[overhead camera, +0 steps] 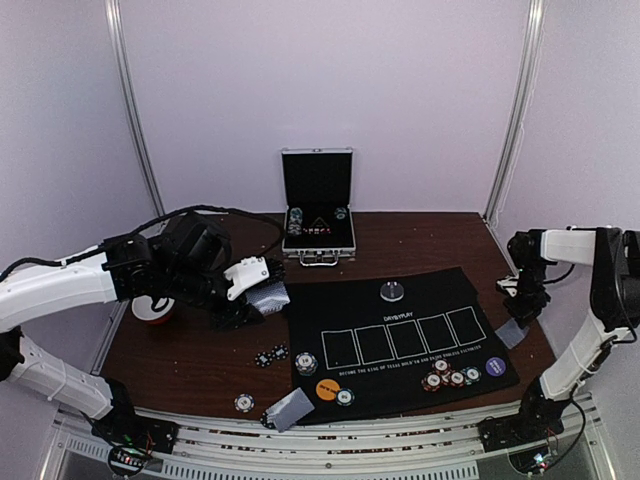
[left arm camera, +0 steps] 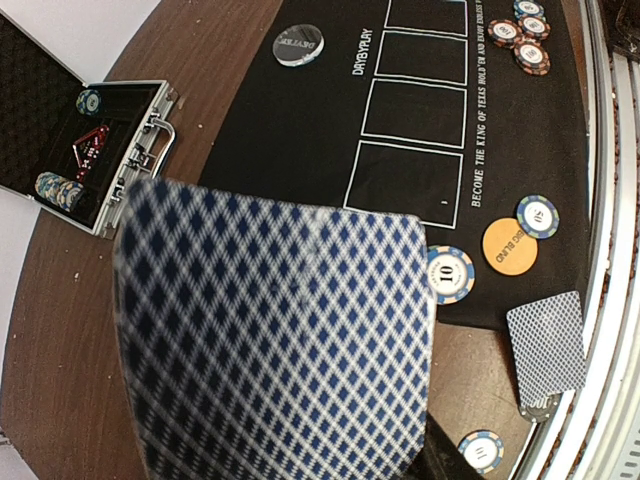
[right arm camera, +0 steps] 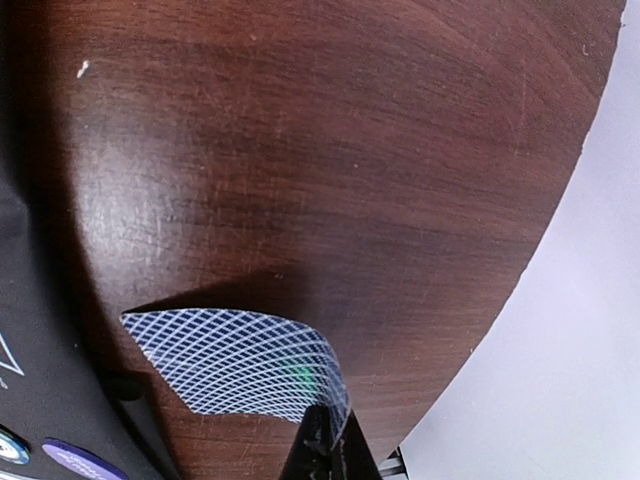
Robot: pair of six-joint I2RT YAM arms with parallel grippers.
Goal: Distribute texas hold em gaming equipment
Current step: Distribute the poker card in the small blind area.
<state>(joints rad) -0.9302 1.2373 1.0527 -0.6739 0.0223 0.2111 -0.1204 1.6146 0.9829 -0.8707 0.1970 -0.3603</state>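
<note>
Left gripper (overhead camera: 253, 292) fingers, part-open, clamp a blue-diamond card (left arm camera: 270, 340) above the table (right arm camera: 330, 150), just left of the black mat (overhead camera: 400, 300). Right gripper (right arm camera: 325, 445) fingers, fully closed, pinch 1 corner of a second card (right arm camera: 235, 365), which curls over bare wood right of the mat.

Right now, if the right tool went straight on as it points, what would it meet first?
Likely bare wooden table beside the black mat, with its held card touching first; depth is unclear.
</note>
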